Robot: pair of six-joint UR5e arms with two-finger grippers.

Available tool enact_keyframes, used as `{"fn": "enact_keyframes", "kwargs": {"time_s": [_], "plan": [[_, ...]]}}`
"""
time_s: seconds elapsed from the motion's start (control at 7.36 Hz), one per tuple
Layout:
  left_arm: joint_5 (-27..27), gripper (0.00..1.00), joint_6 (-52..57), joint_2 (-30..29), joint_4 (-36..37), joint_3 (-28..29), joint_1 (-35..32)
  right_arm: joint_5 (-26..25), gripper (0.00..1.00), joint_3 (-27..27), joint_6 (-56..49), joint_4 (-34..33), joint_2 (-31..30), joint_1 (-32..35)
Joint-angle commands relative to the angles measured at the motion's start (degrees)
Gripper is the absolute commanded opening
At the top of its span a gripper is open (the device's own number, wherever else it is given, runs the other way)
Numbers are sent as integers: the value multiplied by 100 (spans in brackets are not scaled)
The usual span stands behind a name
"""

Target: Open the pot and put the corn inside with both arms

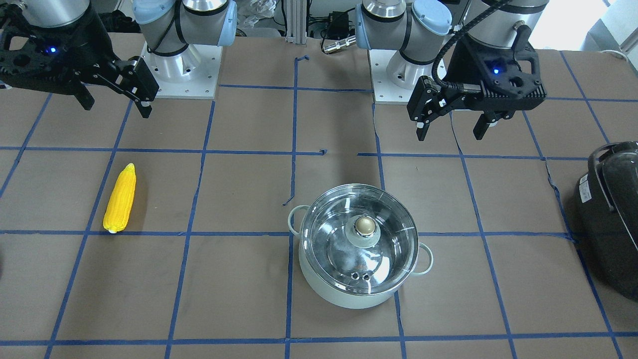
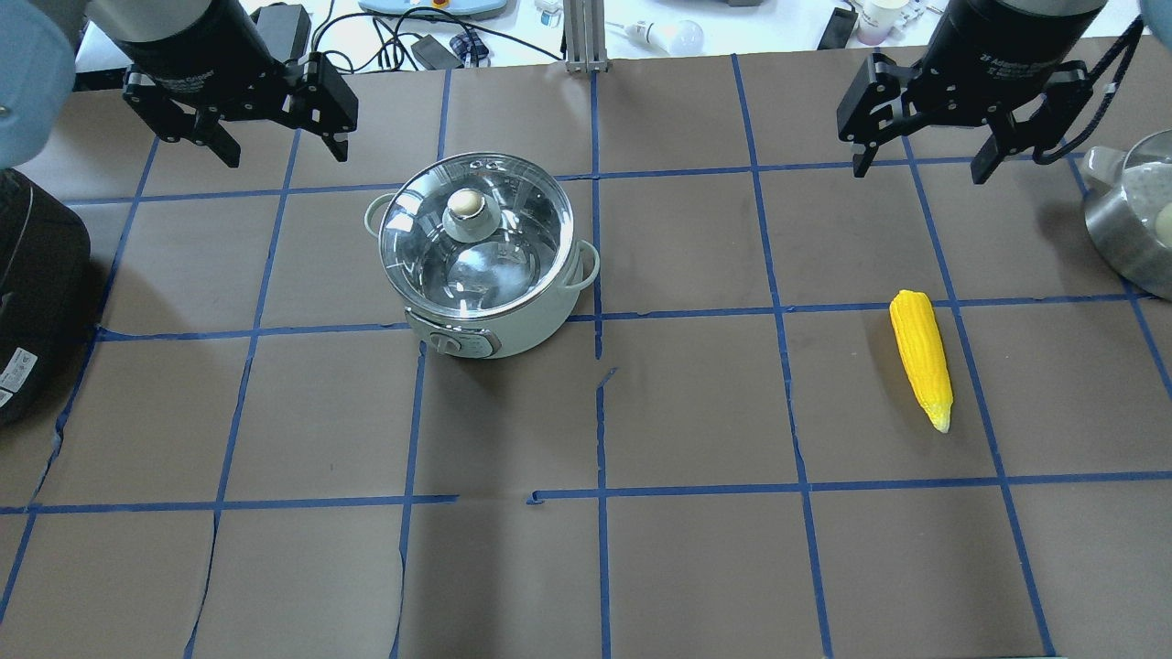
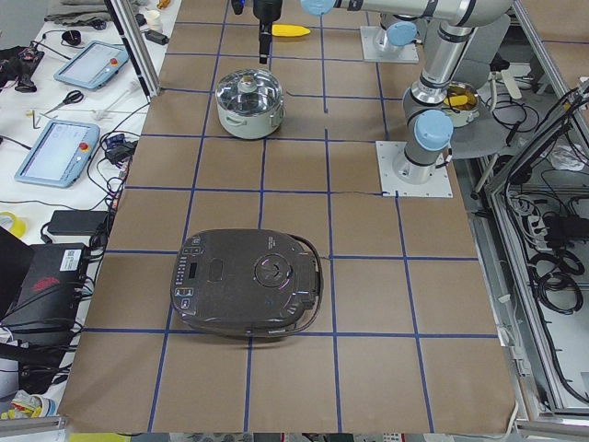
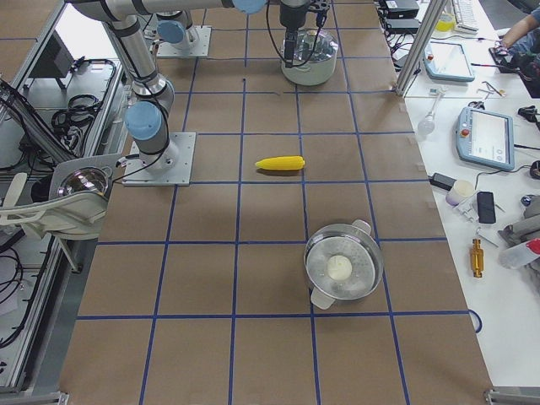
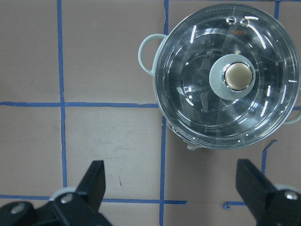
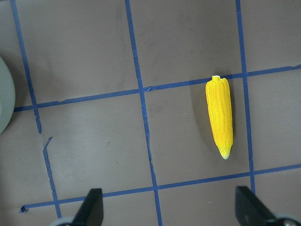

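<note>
On the taped desk (image 2: 696,567), my left fingers (image 5: 95,180) and right fingers (image 6: 92,207) hung spread and empty, the pot (image 2: 522,325) lidded near the left, the corn (image 2: 922,357) near the right; the knob (image 5: 237,76), I judged, wanted a centred pinch.

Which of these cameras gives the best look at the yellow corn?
The right wrist-mounted view: the corn lies close below, whole, with its kernels clear. The overhead and front-facing views show it whole but smaller; exterior right shows it tiny; exterior left shows only a far sliver.

The front view's right edge cuts off the black cooker (image 1: 610,214). The overhead view's right edge cuts off a steel pan (image 2: 1131,220). Only a sliver of the pot (image 6: 4,94) shows in the right wrist view.
</note>
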Motion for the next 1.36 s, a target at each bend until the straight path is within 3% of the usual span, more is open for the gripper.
{"fn": "enact_keyframes", "kwargs": {"time_s": [0.0,0.41,0.68,0.81,1.22], "plan": [[1,100,3,4,-12,-1,0,9,100,0,7,-12,11,2],[-51,99,-345,-240,22,147,-18,0,100,0,34,-55,29,-7],[-331,91,-533,-609,-12,412,-131,-44,100,70,113,-12,107,-50],[-664,92,-768,-855,362,447,-393,-27,100,166,96,-64,125,-112],[-623,100,-762,-1717,1153,238,-642,-26,100,640,8,-546,494,-243]]}}
